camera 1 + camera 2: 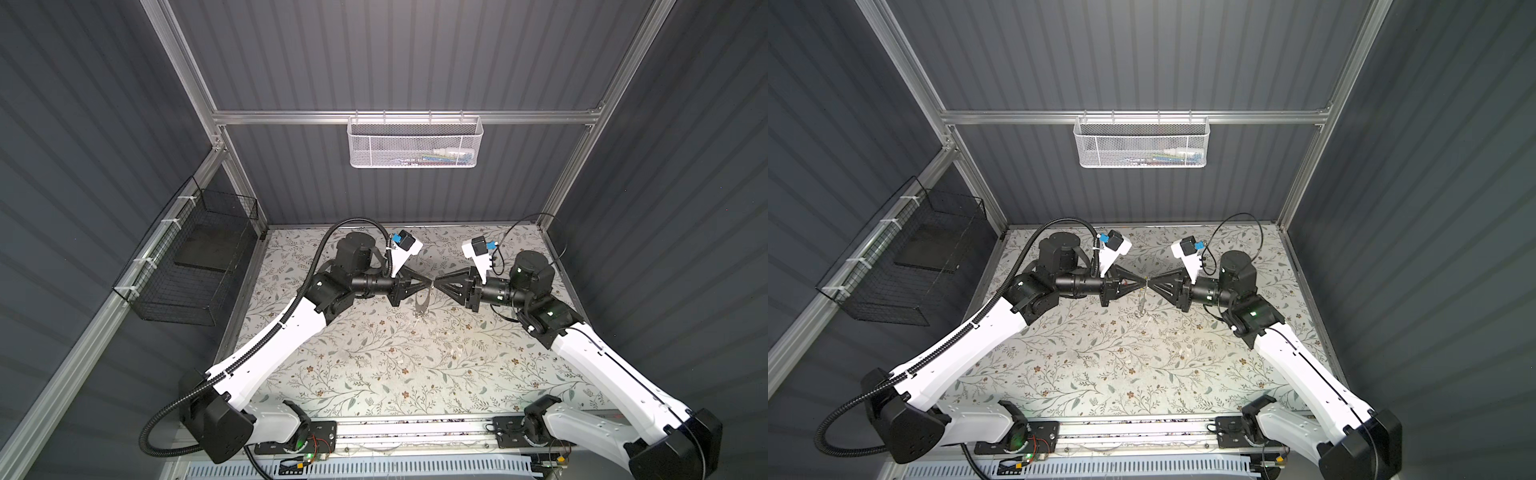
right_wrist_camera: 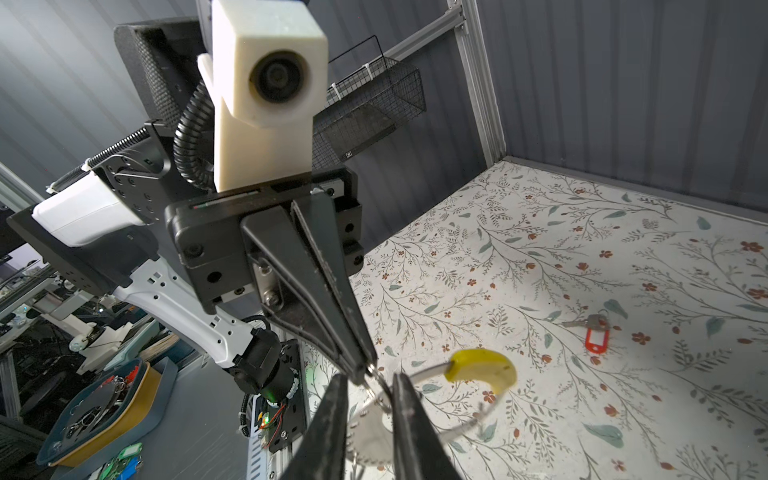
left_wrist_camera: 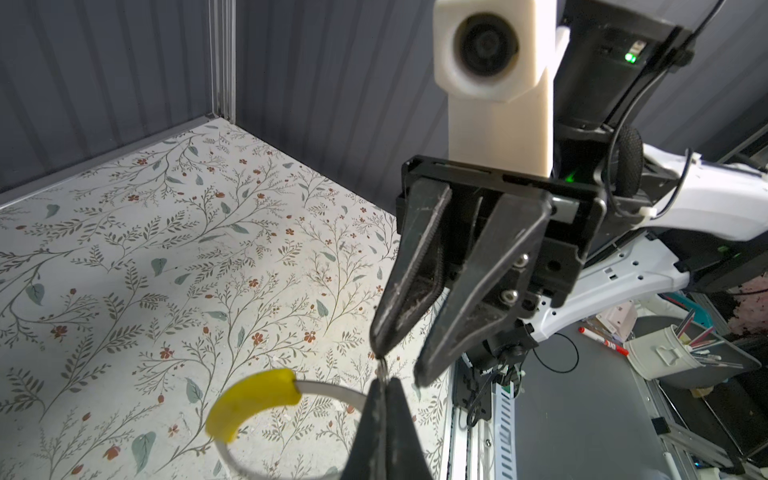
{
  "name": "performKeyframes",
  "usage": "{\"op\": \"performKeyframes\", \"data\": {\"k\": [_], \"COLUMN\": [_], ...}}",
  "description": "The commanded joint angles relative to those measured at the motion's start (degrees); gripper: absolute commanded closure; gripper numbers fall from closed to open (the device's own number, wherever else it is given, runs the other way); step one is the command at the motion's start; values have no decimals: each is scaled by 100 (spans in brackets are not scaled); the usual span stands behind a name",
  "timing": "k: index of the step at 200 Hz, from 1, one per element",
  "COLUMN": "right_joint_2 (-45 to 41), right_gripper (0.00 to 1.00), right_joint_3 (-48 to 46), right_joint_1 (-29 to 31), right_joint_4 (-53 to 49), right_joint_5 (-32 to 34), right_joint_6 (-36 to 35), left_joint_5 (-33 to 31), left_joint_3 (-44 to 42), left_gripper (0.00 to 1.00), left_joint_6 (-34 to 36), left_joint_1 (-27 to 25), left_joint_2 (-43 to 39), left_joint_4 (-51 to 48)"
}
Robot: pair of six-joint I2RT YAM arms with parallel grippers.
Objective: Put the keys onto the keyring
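Both grippers meet tip to tip above the middle of the floral table [image 1: 374,365]. My left gripper [image 3: 384,380] [image 1: 430,286] is shut on the keyring, pinching a small silver ring at its top. The keyring's thin grey hoop hangs below, with its yellow section [image 3: 253,399] [image 2: 482,368] to one side. My right gripper [image 2: 368,380] [image 1: 1150,284] is open, its fingers [image 2: 409,419] standing either side of that small ring and a toothed silvery piece [image 2: 370,436] hanging there. The keys [image 2: 596,332], silvery with a red tag, lie flat on the table, apart from both grippers.
A white mesh basket [image 1: 415,141] hangs on the back rail. A black wire basket [image 1: 187,270] is fixed to the left wall. Grey walls and aluminium posts close in the table on three sides. Beyond the front rail sit a tray of bits [image 2: 104,411] and a pen cup [image 3: 673,353].
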Motion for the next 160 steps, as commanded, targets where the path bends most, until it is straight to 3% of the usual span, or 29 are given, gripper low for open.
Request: {"op": "performKeyframes", "data": {"k": [1,160], "right_joint_2": [-6,143], "right_gripper": [79,83], "right_joint_3": [121,-43], "right_joint_1": [37,39], "right_joint_4": [-106,112], "right_joint_5": [-253,-474], "right_joint_6": [-205,-95], "left_joint_5": [202,535], "left_joint_3": [244,240], "left_gripper": [100,100], "left_joint_6": [205,-7], "left_joint_1": [-10,-14], "left_joint_2": [-7,36], "left_joint_4": [-153,140]}}
